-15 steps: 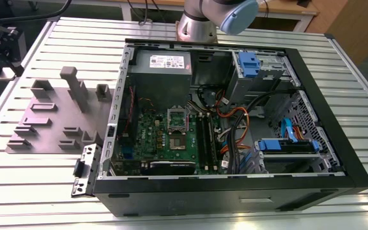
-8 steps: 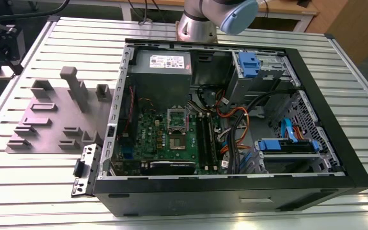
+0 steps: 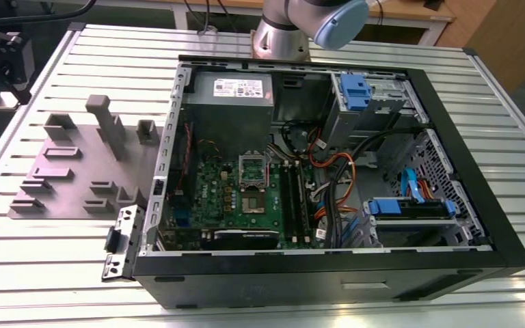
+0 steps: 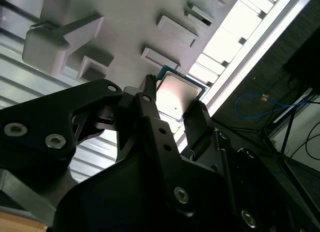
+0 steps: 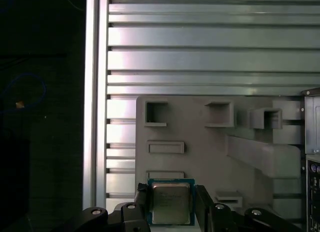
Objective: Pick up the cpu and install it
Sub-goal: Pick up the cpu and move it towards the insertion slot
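Clasping the cpu (image 5: 170, 204), claw (image 5: 171, 197) partly cropped

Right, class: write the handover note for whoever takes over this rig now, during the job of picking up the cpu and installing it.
Gripper: shut on the cpu, a finger at each side.
Cpu: held above the grey fixture tray, as seen in both wrist views.
Open computer case: lies to the exterior view's right of the tray; the socket frame sits on its motherboard.
Done: pick-up.
Left: the cpu is not yet in the socket.
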Tool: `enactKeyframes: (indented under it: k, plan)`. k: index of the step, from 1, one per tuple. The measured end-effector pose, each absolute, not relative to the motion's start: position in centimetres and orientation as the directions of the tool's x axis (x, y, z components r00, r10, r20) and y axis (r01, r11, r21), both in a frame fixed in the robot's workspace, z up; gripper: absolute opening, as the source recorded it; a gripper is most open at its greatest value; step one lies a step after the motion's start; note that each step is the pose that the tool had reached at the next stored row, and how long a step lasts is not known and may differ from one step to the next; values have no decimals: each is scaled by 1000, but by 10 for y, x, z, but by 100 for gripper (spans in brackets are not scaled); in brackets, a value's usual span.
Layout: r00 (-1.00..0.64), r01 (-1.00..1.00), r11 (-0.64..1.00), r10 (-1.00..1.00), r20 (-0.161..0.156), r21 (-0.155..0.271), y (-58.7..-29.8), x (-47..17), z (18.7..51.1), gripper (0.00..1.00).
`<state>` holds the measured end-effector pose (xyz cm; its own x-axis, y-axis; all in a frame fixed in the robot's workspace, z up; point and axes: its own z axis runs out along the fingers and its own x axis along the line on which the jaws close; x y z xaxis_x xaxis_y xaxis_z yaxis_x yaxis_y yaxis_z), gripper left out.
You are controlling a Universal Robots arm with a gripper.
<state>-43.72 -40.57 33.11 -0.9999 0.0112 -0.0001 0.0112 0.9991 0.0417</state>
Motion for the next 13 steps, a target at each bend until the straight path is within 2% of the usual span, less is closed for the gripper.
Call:
enactKeyframes:
  k: [13]
  plan:
    - [-1000,11,999,11,0,42,-406,-437,340,47]
